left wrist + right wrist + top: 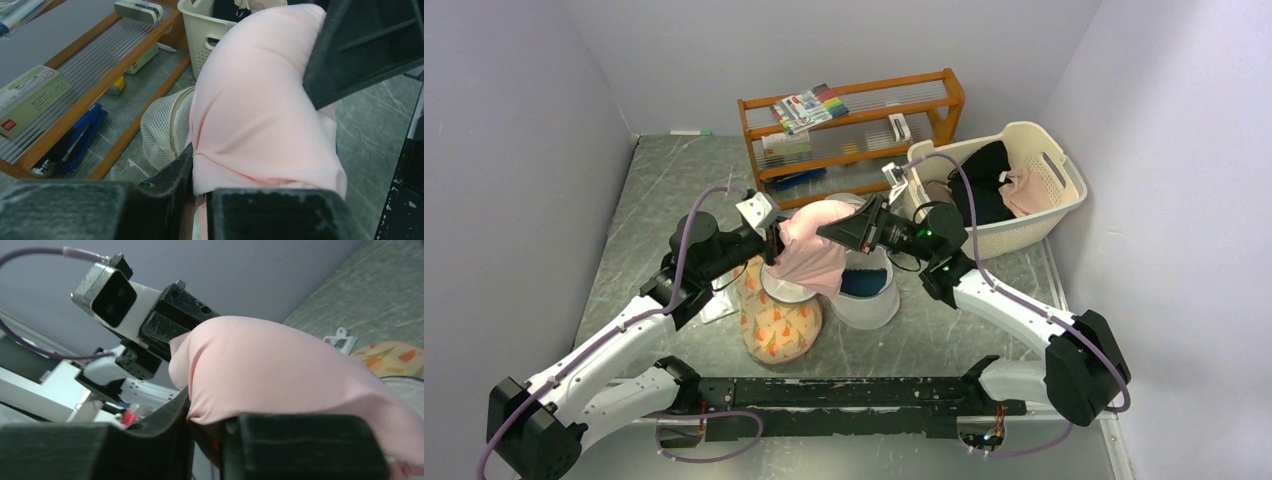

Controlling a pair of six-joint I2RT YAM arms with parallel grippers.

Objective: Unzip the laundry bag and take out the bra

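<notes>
Both jaws on pink bra (819, 255)

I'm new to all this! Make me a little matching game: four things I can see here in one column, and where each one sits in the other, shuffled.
Things
1. pink bra
2. floral pouch
3. cream basket
4. marker pack

Places
A. top shelf of the wooden rack
B. far right corner, dark clothes inside
C. in the air, pinched by the left gripper and right gripper
D. lying on the table between the arms

Pairs: 1-C, 2-D, 3-B, 4-A
</notes>
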